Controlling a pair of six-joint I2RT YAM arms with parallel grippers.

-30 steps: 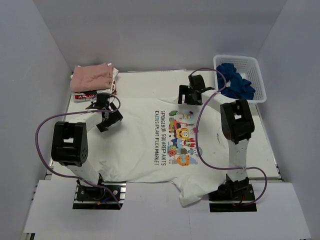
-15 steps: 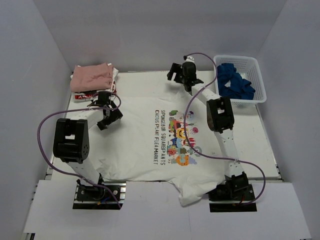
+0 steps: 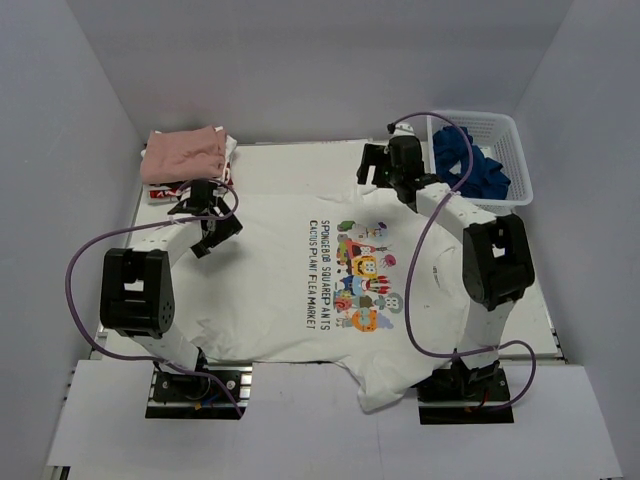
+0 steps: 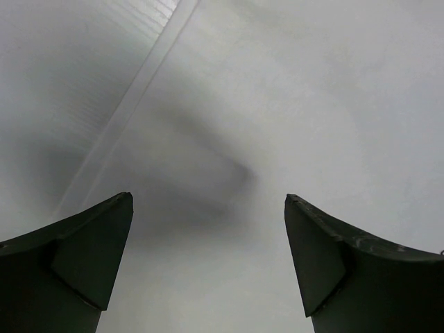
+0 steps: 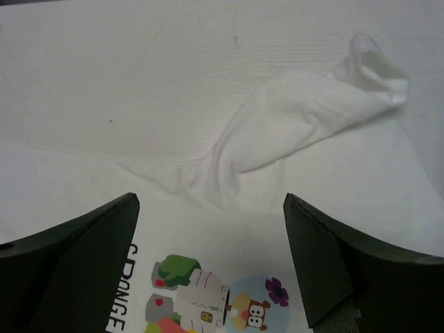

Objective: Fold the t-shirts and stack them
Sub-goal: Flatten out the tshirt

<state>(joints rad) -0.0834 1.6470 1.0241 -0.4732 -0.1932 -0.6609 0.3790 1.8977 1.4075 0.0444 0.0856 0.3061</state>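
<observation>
Pile: pink tee [image 3: 183, 152] folded on a white-and-red tee [image 3: 158, 190], at the far left corner of the worktop [image 3: 535, 300]
Left jaws: wide, holding nothing, low over the left edge of the white tee [image 3: 280, 280], just beside the pile
White tee: spread print-up across the middle of the worktop, not yet folded; one near corner hangs off the front edge
Right jaws: wide, holding nothing, over the tee's far edge, with a rumpled sleeve [image 5: 305, 118] just ahead of them
Basket: [image 3: 512, 150] far right, blue cloth [image 3: 470, 170] inside, near the right jaws
Risk, left: the jaws sit so close to the pile that a low reach could snag it and drag the pink tee off
Risk, middle: a pinch on one side only would likely skew the fold and crease the print
Risk, right: closing on the bunched sleeve rather than a flat edge could fold a lump in; the cable [image 3: 407, 300] loops over the print and might tug the cloth
Change, left: the left jaws have crept slightly toward the pile
Change, middle: the tee lies as it did
Change, right: the right jaws have swung from the middle of the far edge back toward the basket, and the elbow stands further right
</observation>
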